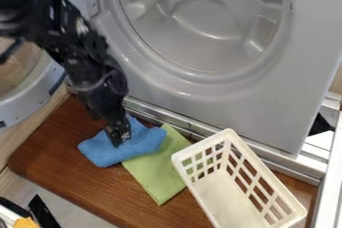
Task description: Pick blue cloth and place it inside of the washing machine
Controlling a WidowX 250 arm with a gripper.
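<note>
On the wooden tabletop [60, 142], left of the middle, the blue cloth [144, 139] lies in a loose, bunched heap, partly over the far left part of a flat green cloth [155, 172]. The claw [118, 138] points down at the blue cloth's middle; whether it is released, clenched or grasping fabric cannot be told. Beyond stands the washing machine [200, 103], its drum [200, 17] facing the tabletop, its round door [27, 96] swung out to the left. A white plastic basket [220, 197] sits at the near right.

The step in hand seems to be gripping the blue cloth. The arm would do well to pinch a thick raised fold near the middle, shallow enough to leave the green cloth behind. A straight, slow lift would show whether only blue comes up. The cloth will probably droop, so its lowest corner should clear the drum's lip before the claw goes in and lets go.
</note>
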